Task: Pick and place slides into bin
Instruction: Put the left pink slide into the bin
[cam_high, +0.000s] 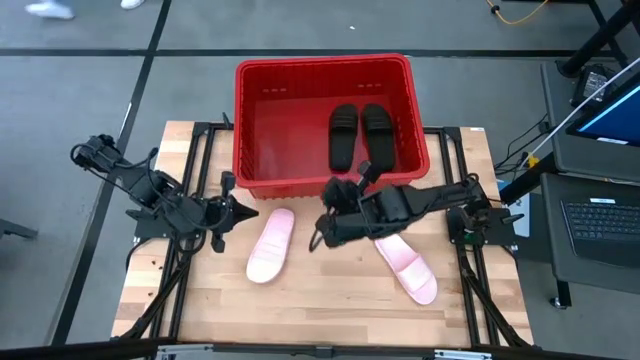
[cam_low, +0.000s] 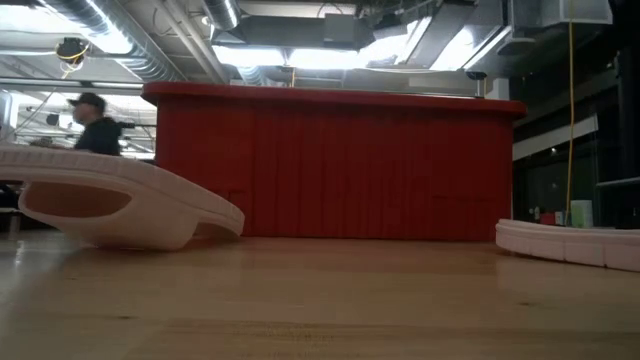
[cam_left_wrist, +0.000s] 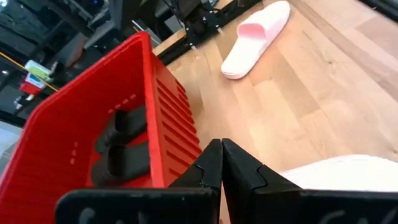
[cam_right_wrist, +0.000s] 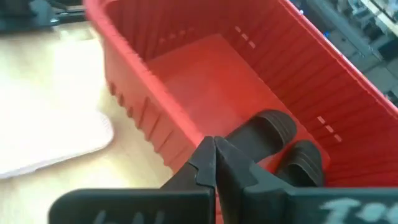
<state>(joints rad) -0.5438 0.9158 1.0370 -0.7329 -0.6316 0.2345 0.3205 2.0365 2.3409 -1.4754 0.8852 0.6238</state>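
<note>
The red bin (cam_high: 322, 72) stands at the table's far middle. Two black slides (cam_high: 343, 135) (cam_high: 377, 130) lie side by side on its floor at the right; they also show in the right wrist view (cam_right_wrist: 268, 132). One pink slide (cam_high: 270, 245) lies on the table near the bin's left end. The other pink slide (cam_high: 405, 268) lies to the right. My left gripper (cam_high: 248, 212) is shut and empty, just left of the left pink slide. My right gripper (cam_high: 335, 192) is shut and empty, over the bin's near wall (cam_right_wrist: 143, 93).
Black frame rails (cam_high: 195, 180) run along both table sides. In the low view the left pink slide (cam_low: 110, 205) and the right pink slide (cam_low: 570, 243) lie in front of the bin (cam_low: 330, 165). A person (cam_low: 95, 125) is far behind. Bare wood (cam_high: 320, 310) lies toward the near edge.
</note>
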